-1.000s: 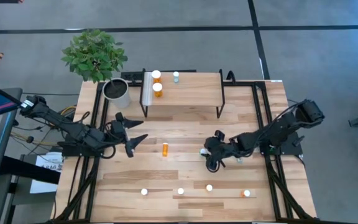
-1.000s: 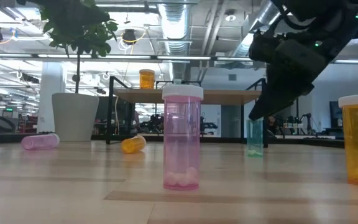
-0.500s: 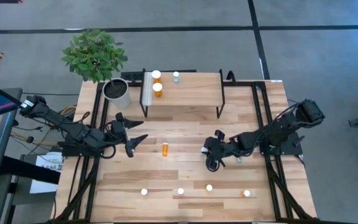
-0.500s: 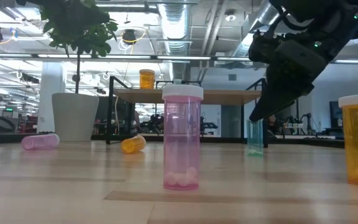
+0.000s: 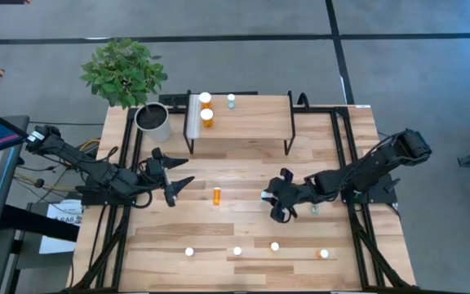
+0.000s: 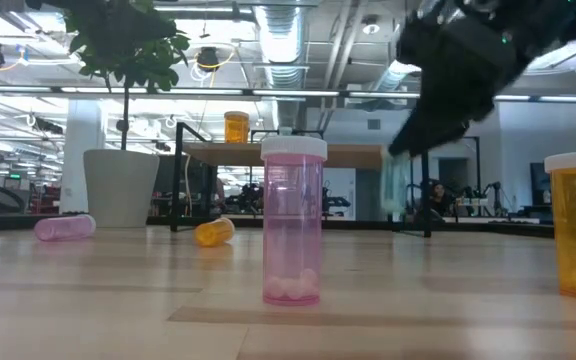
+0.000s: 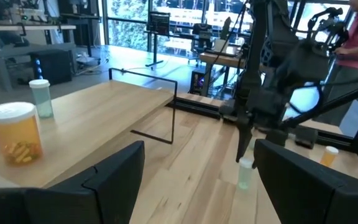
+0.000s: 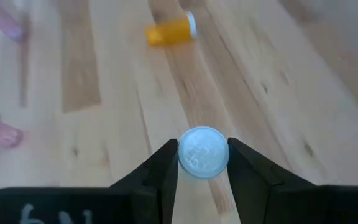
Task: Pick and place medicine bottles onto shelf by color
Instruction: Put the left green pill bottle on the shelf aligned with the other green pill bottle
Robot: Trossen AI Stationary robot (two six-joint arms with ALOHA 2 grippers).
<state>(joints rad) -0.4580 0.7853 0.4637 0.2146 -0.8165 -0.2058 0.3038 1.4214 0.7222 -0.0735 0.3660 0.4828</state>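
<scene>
teal bottle (image 8: 203, 152), pale green with a white cap, sits clamped between the two fingers of the right pincer (image 5: 274, 204), near the centre of the tabletop (image 5: 243, 175) on its 3 o'clock side. a second ago those fingers stood wide around it while it stood on the wood; now they have closed on it, and the low view shows it hanging clear of the surface, slightly tilted and shifted toward 9 o'clock. that looks like the pick done and the carry to the shelf (image 5: 239, 117) at 12 o'clock just beginning, where another teal bottle (image 5: 231, 100) and two orange bottles (image 5: 206, 109) already stand. the left pincer (image 5: 174, 171) waits at 9 o'clock, its fingers apart and holding nothing, unchanged. an orange bottle (image 5: 216, 195) lies on its side at centre. no label or brand can be read on any bottle; faint marks on the right pincer's body are illegible.
</scene>
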